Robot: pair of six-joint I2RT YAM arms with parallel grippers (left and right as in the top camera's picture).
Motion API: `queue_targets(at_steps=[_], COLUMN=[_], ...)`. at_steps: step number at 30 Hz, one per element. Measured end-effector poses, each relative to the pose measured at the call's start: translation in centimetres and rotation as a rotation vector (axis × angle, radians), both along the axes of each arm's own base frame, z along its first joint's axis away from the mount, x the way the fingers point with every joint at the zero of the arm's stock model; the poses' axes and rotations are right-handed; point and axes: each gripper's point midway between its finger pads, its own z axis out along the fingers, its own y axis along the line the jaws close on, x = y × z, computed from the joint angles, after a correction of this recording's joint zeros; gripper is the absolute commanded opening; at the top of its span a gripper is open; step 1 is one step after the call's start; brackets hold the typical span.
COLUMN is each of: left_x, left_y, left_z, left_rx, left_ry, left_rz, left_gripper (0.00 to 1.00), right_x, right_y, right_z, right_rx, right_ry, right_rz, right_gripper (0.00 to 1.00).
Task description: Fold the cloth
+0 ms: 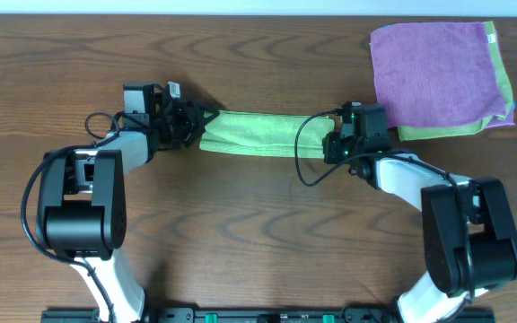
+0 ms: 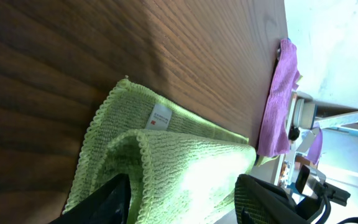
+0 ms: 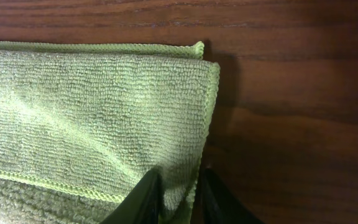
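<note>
At the centre of the surface (image 1: 240,233), our right hand (image 1: 328,148) is part open at the green cloth's three-o'clock end while the left hand (image 1: 197,121) gapes around the nine-o'clock end. We should close both first, then lift evenly.

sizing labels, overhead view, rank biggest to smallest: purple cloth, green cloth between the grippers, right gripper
1. purple cloth, clearly largest
2. green cloth and right gripper: too close to rank; the strip is longer, the gripper bulkier and nearer the camera
</note>
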Motion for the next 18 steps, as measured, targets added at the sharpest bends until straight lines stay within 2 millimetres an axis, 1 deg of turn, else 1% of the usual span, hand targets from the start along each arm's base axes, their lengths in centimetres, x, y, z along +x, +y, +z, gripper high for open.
queue_targets(at_steps=[4, 10, 18], left_x=[0.4, 1.1, 1.1], left_y=[-0.1, -0.7, -1.3], left_z=[0.6, 2.3, 3.5], left_rx=[-0.021, -0.083, -0.161], left_ry=[-0.02, -0.065, -0.057], left_rz=[0.005, -0.004, -0.02], left_gripper=[0.53, 0.51, 0.5], right_x=[0.0, 0.0, -0.1], right_y=[0.0, 0.0, 0.0], right_z=[0.0, 0.0, 0.0], right_rx=[0.0, -0.001, -0.002], right_ry=[0.0, 0.004, 0.01], right_rz=[0.0, 0.0, 0.0], right_gripper=[0.24, 0.24, 0.24])
